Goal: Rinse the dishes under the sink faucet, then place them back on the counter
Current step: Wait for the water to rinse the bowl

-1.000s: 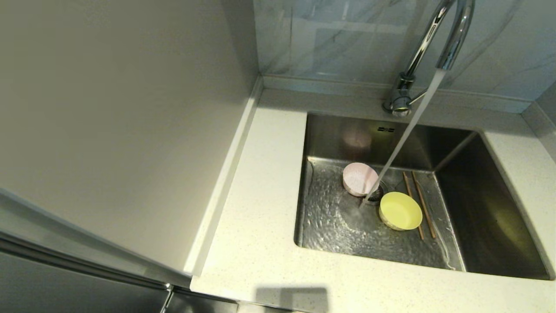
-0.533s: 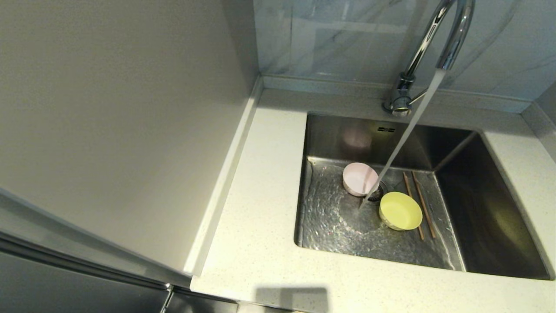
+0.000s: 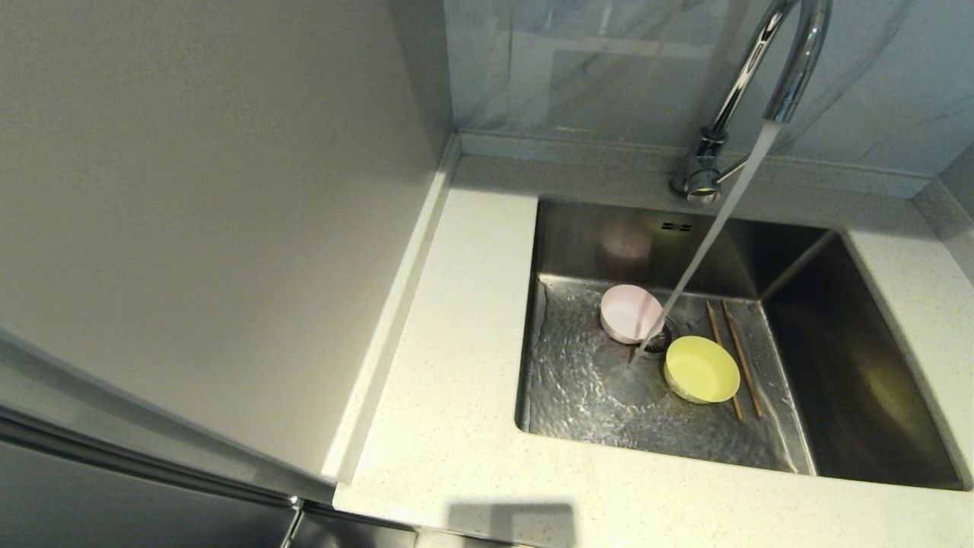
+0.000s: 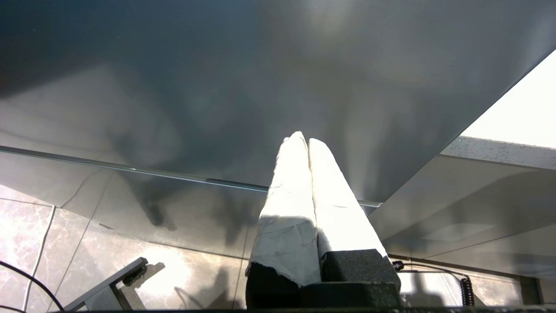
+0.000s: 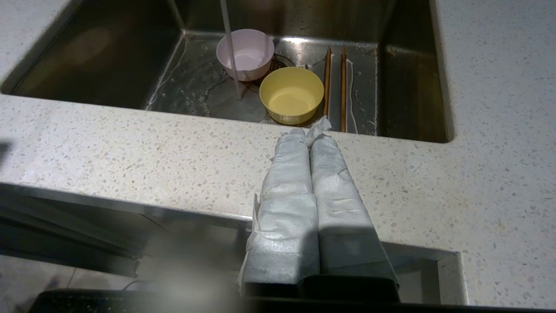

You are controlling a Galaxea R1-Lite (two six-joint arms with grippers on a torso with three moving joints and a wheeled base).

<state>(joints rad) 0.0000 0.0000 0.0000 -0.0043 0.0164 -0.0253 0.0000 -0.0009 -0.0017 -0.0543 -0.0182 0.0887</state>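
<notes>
In the steel sink (image 3: 860, 365) stand a pale pink bowl (image 3: 628, 312) (image 5: 246, 53) and a yellow bowl (image 3: 701, 369) (image 5: 291, 93), both upright, with the pair of brown chopsticks (image 3: 734, 356) (image 5: 335, 82) lying just right of the yellow bowl. Water runs from the chrome faucet (image 3: 761, 84) and lands between the two bowls, by the drain. My right gripper (image 5: 307, 132) is shut and empty, over the counter's (image 5: 130, 148) front edge, short of the sink. My left gripper (image 4: 302, 140) is shut and empty, low by a grey cabinet front. Neither arm shows in the head view.
A tall grey panel (image 3: 190, 228) stands at the left of the counter (image 3: 456, 365). A blue-grey marbled wall panel (image 3: 609, 68) rises behind the faucet. Wet sink floor (image 3: 593, 388) lies left of the bowls. The counter continues to the sink's right (image 3: 928, 304).
Only the running water ripples on the sink floor; the bowls and chopsticks have not moved.
</notes>
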